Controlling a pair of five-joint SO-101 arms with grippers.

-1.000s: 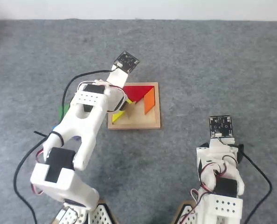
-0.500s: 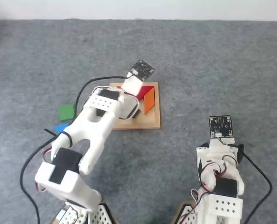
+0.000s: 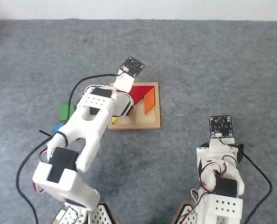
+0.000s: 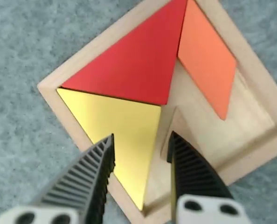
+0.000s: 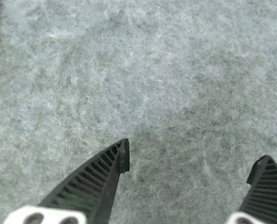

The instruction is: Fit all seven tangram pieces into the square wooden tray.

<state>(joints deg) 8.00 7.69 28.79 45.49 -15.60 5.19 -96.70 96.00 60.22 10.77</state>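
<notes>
From above, one green piece [image 3: 64, 112] and one blue piece [image 3: 58, 127] are seen on the grey felt [image 3: 213, 56], left of the wooden tray [image 3: 153, 124]. Four pieces are laid in the tray: a yellow triangle [image 4: 120, 121], better seen from the left wrist, a red triangle [image 4: 138, 65], an orange piece [image 4: 206, 60] and a small bare-wood triangle. The left claw [image 4: 141, 144] is held over the yellow triangle, a little apart, with nothing in it. The right claw [image 5: 194, 151] is spread wide over the felt.
</notes>
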